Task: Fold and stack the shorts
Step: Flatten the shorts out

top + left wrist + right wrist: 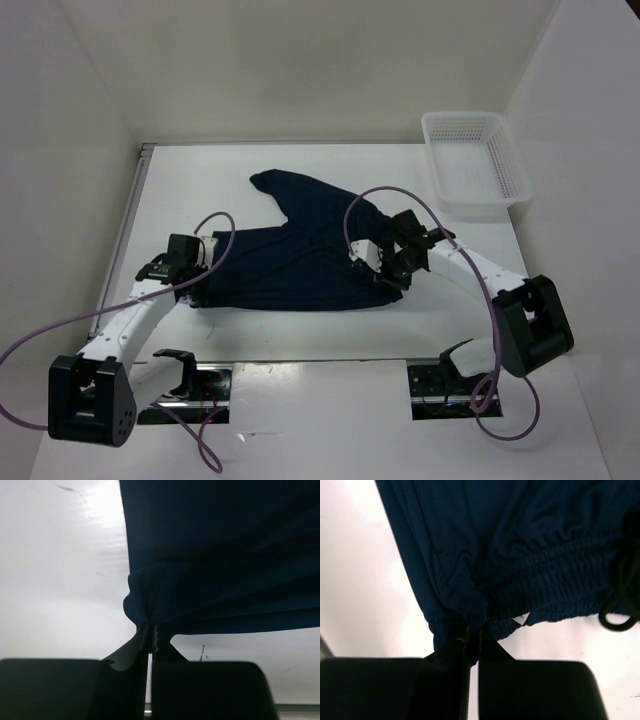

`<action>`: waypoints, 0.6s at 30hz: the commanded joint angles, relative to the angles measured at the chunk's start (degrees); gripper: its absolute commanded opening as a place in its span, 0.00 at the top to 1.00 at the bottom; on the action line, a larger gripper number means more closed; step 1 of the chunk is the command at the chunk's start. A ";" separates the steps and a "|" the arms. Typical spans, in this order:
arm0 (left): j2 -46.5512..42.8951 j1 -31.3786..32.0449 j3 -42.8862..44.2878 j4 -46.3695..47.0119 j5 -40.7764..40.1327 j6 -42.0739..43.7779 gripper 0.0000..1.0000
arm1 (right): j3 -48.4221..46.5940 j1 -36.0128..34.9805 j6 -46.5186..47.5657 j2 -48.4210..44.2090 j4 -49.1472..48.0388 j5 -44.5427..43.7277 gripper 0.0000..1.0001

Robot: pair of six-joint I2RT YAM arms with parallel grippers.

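**Left gripper.** The fingers of the left gripper (151, 632) are pressed together on a bunched edge of the shorts (290, 262). The cloth is gathered into a small knot of folds right at the fingertips. From above, this grip is placed at the left end of the garment, low over the table (200, 180).

**Right gripper.** The right gripper (474, 632) is likewise pinched on fabric, at the end of the elastic waistband (560, 587). The dark drawstring (619, 607) is seen looped just beyond the band, lying free of the fingers.

**Garment.** The navy shorts are spread across the middle of the table between the two arms. The main body is stretched from one grip to the other along the near side. One leg is trailed away toward the far left, flat and unfolded. Loose wrinkles are noted across the middle.

**Surroundings.** A white mesh basket (475, 122) is placed at the far right corner, well apart from the shorts.

**Progress.** The task is judged to be at an early stage. Both near corners are secured, which suggests a first fold is being prepared. No completed fold can be confirmed, and the far leg is not yet brought in. Folding to a compact shape and stacking are judged outstanding.
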State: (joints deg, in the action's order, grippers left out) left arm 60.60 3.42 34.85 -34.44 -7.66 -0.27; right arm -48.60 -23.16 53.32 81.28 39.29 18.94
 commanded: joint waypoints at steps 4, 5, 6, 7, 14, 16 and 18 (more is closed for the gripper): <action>-3.99 1.68 -0.14 -9.40 2.11 0.27 1.00 | 0.79 -0.31 3.19 -7.52 4.21 5.92 1.00; -4.52 1.68 0.56 -10.47 3.17 0.27 1.00 | 0.79 -0.31 3.19 -7.53 5.78 6.54 1.00; -5.66 1.68 0.57 -11.35 4.83 0.27 1.00 | 0.79 -0.31 3.19 -8.32 6.58 7.07 1.00; -6.19 1.68 1.09 -12.57 5.37 0.27 0.98 | 0.79 -0.31 4.85 -9.02 7.72 7.69 1.00; -8.21 1.68 1.10 -15.22 6.52 0.27 0.97 | 0.79 -0.31 9.68 -10.70 14.40 9.00 0.88; -8.22 1.68 2.23 -15.84 7.66 0.27 0.91 | 0.08 -0.31 11.53 -10.70 17.74 9.53 0.66; -8.22 1.68 3.38 -17.50 8.62 0.27 0.42 | -0.61 -0.31 11.89 -10.70 18.62 8.23 0.38</action>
State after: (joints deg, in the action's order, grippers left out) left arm 53.36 4.84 34.96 -49.15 -1.21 -0.12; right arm -47.57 -23.44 61.73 72.18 52.27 26.33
